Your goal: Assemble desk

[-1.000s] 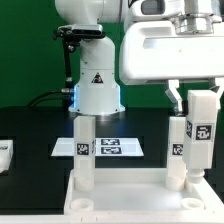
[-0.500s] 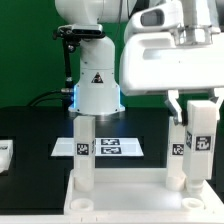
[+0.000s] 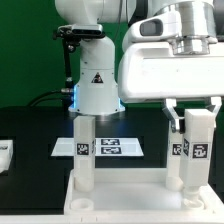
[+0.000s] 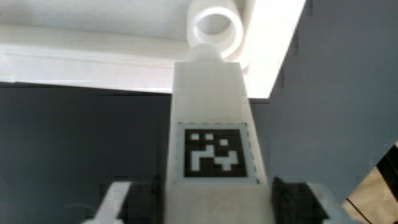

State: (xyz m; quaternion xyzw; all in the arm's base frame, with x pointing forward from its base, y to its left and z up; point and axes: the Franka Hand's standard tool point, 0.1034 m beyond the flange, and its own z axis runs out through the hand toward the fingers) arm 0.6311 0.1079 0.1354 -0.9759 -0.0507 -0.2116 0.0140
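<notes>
1. The hand hangs at the exterior view's right. Its two fingers pinch the upper end of a white square-section leg.
2. This held leg stands upright and shows a black-and-white tag. Its lower end reaches down to the right corner of the tabletop. Whether it sits in a socket there cannot be told.
3. The white rimmed tabletop lies flat on the black bench in the foreground.
4. Two more legs stand upright on the tabletop. One is the far-left leg, toward the exterior view's left. The other is the middle leg, just beside the held leg.
5. The marker board lies flat behind the tabletop, in front of the robot base.
6. In the wrist view, the hand flanks the held leg. The leg's tag faces the camera, and a white ring shows past its far end.
</notes>
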